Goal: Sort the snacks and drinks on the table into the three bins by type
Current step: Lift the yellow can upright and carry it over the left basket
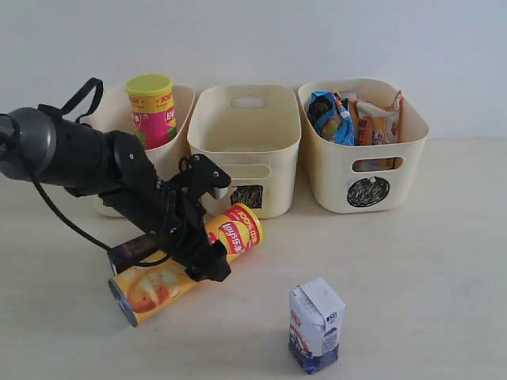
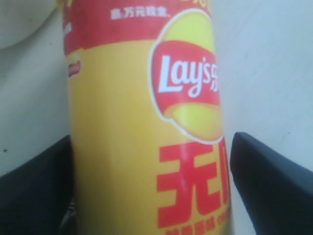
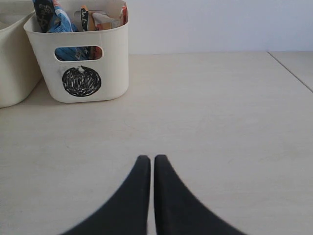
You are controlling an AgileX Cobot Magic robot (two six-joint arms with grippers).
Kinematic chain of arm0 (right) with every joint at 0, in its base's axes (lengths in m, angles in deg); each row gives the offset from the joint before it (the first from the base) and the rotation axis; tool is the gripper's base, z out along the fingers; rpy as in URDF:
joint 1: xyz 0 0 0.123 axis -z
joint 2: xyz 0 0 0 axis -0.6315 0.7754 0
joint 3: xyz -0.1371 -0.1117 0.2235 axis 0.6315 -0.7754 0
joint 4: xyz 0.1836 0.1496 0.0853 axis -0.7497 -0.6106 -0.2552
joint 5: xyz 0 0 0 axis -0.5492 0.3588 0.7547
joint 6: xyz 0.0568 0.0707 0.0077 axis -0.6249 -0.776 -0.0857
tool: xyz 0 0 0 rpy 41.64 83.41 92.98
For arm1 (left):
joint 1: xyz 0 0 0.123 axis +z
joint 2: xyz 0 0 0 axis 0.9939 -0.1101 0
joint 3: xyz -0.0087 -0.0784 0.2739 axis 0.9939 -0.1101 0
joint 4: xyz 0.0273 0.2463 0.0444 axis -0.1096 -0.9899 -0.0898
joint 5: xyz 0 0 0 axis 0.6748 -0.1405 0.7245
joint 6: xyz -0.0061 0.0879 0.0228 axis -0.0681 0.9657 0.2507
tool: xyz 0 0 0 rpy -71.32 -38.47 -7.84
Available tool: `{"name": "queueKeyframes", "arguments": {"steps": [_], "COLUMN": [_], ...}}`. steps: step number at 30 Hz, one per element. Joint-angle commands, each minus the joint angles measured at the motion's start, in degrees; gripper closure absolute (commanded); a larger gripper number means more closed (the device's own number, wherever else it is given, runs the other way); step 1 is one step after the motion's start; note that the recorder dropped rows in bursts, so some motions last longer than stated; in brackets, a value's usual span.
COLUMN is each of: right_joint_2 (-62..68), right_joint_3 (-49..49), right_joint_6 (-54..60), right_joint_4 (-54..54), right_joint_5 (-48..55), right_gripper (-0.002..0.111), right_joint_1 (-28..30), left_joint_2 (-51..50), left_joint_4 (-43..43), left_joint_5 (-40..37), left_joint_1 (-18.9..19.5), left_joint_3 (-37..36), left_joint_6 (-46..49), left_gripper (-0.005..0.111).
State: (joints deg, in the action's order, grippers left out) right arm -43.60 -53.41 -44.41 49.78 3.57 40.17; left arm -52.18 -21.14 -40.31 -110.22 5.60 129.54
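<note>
3 bins [image 1: 273,178] - 2 chip tubes [image 1: 158,286], 2 bags [image 1: 329,117], 2 ctns [image 1: 317,324]

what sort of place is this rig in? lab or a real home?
Probably a lab test bench: a bare pale table against a blank white wall, and three matching cream plastic bins with scribbled black labels.

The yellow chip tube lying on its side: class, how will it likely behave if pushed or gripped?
The yellow chip tube lies on its round side, so a push would probably roll it. Its cylinder looks stiff, likely keeping shape when squeezed. The smooth printed wall may be slippery.
</note>
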Motion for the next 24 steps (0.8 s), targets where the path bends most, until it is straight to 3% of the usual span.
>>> {"name": "queueKeyframes", "arguments": {"steps": [1, 2, 4, 5, 6, 7, 13, 20, 24], "right_joint_2": [-0.26, -0.26, -0.26, -0.26, -0.26, -0.26, -0.26, -0.26, -0.26], "right_joint_3": [-0.24, -0.24, -0.24, -0.24, -0.24, -0.24, -0.24, -0.24, -0.24], "right_joint_6": [-0.15, -0.15, -0.45, -0.45, -0.45, -0.45, -0.45, -0.45, -0.45], "right_joint_4": [0.34, 0.34, 0.55, 0.55, 0.55, 0.55, 0.55, 0.55, 0.55], "right_joint_5": [-0.25, -0.25, -0.25, -0.67, -0.67, -0.48, -0.48, -0.48, -0.48], "right_gripper": [0.108, 0.108, 0.108, 0.108, 0.108, 0.108, 0.108, 0.108, 0.108], "right_joint_1": [0.16, 0.16, 0.16, 0.16, 0.16, 0.16, 0.16, 0.16, 0.16], "left_joint_2": [-0.60, -0.60, -0.60, -0.60, -0.60, -0.47, 2.48, 9.87, 17.29], "left_joint_4": [0.39, 0.39, 0.39, 0.51, 0.52, 0.52, 3.61, 3.84, 4.68], "left_joint_5": [1.80, 1.97, 2.44, 2.53, 2.53, 2.53, 2.08, -8.30, -7.92], "left_joint_1": [-0.37, -0.37, -0.37, -0.37, -0.37, -0.37, -0.37, -0.37, -0.37], "left_joint_3": [0.12, 0.12, 0.12, 0.12, 0.12, 0.12, 0.12, 0.12, 0.12], "left_joint_6": [-2.14, -2.14, -2.14, -2.14, -2.14, -2.14, -2.11, -2.11, -1.93], "left_gripper": [0.031, 0.032, 0.044, 0.064, 0.077, 0.103, 0.103, 0.103, 0.103]}}
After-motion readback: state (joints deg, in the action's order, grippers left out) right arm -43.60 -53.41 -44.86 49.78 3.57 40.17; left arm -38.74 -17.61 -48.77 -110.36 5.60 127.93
